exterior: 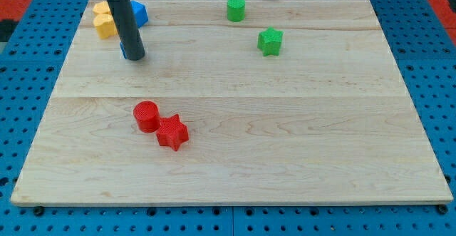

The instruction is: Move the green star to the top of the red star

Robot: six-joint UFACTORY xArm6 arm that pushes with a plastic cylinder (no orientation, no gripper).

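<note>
Tip: my tip [134, 57] is resting on the tabletop [299, 143] at the view's upper left; it is a plain rod and not a pincer, so there is nothing to release, clench or grasp with.
Neighbours: two blue blocks [138, 12] and two yellow blocks [104, 21] are sitting at or just beyond my tip toward the view's top, partly hidden by the rod.
Green star: the green star [270, 41] is lying well to the view's right of my tip and slightly higher, apart from everything else.
Look: it is showing a bright green, chunky body with short blunt points and a flat top face.
Green cylinder: a green cylinder [236, 8] is standing up and left of it, near but apart.
Red star: the red star [172, 132] is lying below my tip and a little right, touching a red cylinder [147, 116] on its upper left.
Step, as I judge it: I am needing to travel round to the star's far right side, then push it left and downward.
Care: I am advising a centred contact so it is not spinning off, and stopping just above the red star without nudging the red pair.
</note>
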